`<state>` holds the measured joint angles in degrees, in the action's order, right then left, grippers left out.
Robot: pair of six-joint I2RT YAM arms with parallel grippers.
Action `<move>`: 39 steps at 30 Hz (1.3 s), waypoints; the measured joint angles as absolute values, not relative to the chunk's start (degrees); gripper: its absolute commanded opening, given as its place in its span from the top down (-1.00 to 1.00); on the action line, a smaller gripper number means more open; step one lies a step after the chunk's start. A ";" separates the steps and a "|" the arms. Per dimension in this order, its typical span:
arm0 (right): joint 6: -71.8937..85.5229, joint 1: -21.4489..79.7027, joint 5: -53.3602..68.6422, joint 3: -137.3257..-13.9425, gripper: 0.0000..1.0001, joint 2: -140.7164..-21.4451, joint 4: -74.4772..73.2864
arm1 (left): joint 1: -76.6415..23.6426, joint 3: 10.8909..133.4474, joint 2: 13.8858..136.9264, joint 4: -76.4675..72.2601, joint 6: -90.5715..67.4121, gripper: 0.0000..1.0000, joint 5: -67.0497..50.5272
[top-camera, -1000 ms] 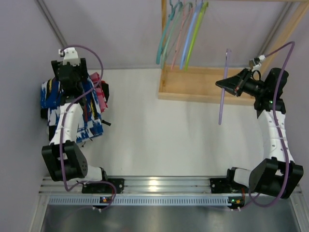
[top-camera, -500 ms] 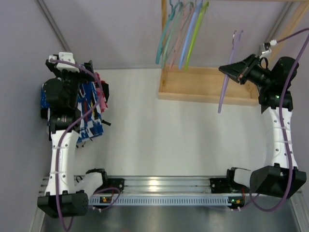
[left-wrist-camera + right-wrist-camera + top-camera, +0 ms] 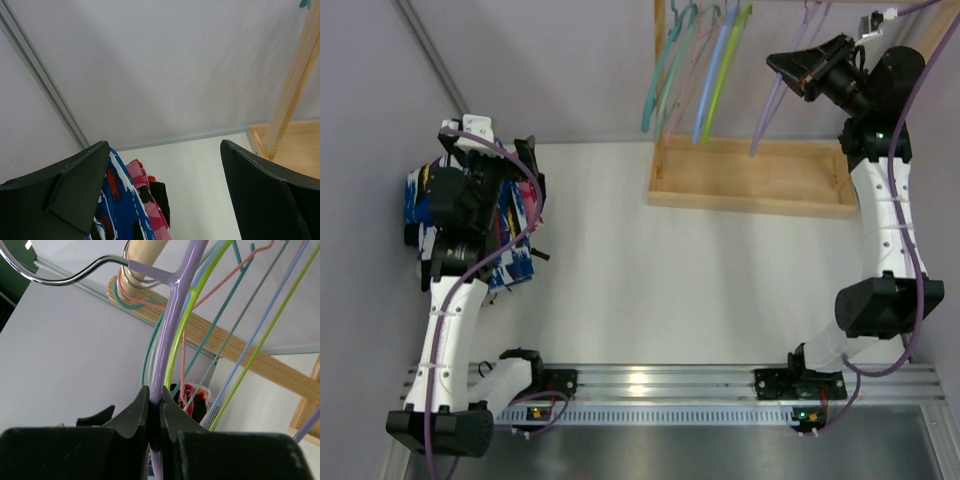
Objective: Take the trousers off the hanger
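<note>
trousers (image 3: 516, 262) lie in a soft heap at the far left of the table (image 3: 650, 270), the blue-and-white pair uppermost and the pink-red and black ones showing at its edge, none on a hanger. the left gripper (image 3: 162, 150) hangs high above them, jaws spread wide and empty, apparently because its load is set down. the right gripper (image 3: 154, 405) pinches the bare purple hanger (image 3: 167, 330) up at the wooden rail (image 3: 142, 252), likely to park it beside the other hangers (image 3: 235, 340).

R hand (image 3: 154, 401) pinching lilac hanger (image 3: 170, 325), metal hook (image 3: 75, 276) by wooden rod (image 3: 145, 250), other hangers (image 3: 200, 295) adj.
</note>
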<state>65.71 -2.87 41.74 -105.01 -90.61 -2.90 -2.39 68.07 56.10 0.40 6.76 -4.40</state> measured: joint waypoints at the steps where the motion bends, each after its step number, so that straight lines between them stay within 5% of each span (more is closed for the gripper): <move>1: 65.80 -2.72 40.91 -106.78 1.00 -91.83 -3.11 | -2.52 68.01 56.05 0.54 6.39 -0.97 -4.05; 13: 65.98 -1.54 36.25 -118.24 1.00 -104.47 -3.05 | -2.81 65.87 54.72 3.64 3.62 -0.97 -1.83; 29: 65.34 4.43 35.81 -118.50 0.96 -107.37 -2.61 | -2.81 66.52 55.07 6.44 3.09 -0.97 -2.13; 31: 65.12 4.43 35.86 -118.43 0.72 -107.37 -2.55 | -2.85 68.14 56.64 8.29 3.05 -0.97 -2.31; 35: 64.66 4.38 36.34 -116.95 -0.20 -107.11 -1.26 | -2.90 72.31 61.01 12.16 2.81 -0.97 -2.61; 39: 63.99 3.51 37.01 -114.61 -0.65 -106.19 -1.28 | -2.90 75.26 64.97 15.64 2.02 -0.97 -4.29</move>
<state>63.99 3.51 37.01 -114.61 -106.19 -1.28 -2.90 75.26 64.97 15.64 2.02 -4.29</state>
